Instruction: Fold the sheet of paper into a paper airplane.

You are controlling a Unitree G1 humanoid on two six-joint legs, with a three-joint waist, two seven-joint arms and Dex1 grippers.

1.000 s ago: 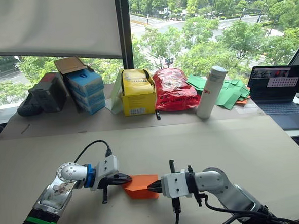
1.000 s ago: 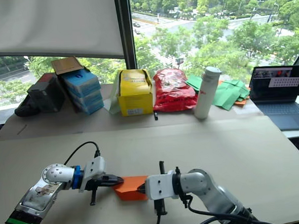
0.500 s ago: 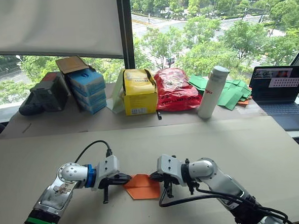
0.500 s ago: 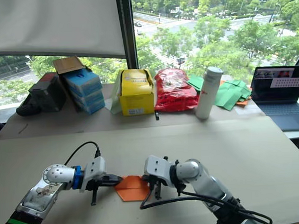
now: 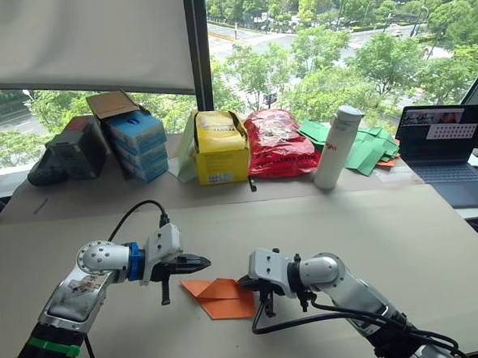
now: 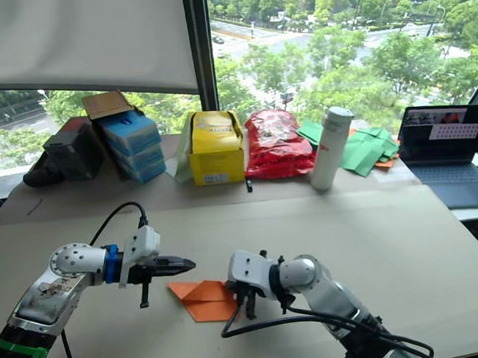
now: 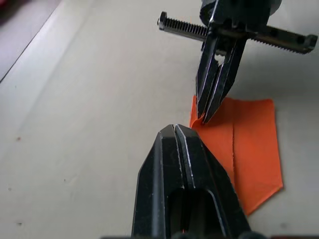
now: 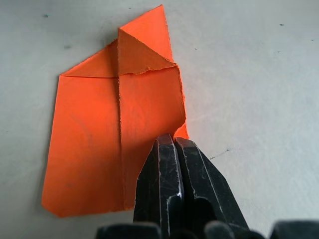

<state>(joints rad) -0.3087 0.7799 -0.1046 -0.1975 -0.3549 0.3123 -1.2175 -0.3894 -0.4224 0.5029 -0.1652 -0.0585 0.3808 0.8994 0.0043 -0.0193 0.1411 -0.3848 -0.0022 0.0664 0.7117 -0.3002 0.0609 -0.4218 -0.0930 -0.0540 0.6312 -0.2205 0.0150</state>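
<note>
Left gripper (image 5: 202,263) has lifted off the sheet of paper (image 5: 223,297), jaws closed, empty. Right gripper (image 8: 173,144), jaws closed, pins paper's far edge to counter (image 5: 347,221), prob. pressing the crease flat.

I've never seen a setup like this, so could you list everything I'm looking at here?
sheet of paper: one, bright orange, partly folded, flat on the near table
table: one, beige
boxes: stack, blue, far left
dark bag: one, far left
yellow box: one, far middle
red bag: one, beside the yellow
bottle: one, white, upright
green paper pieces: pile, behind the bottle
laptop: one, open, far right
left gripper: fingers shut, above the table
right gripper: fingers shut, at the paper's edge
</note>
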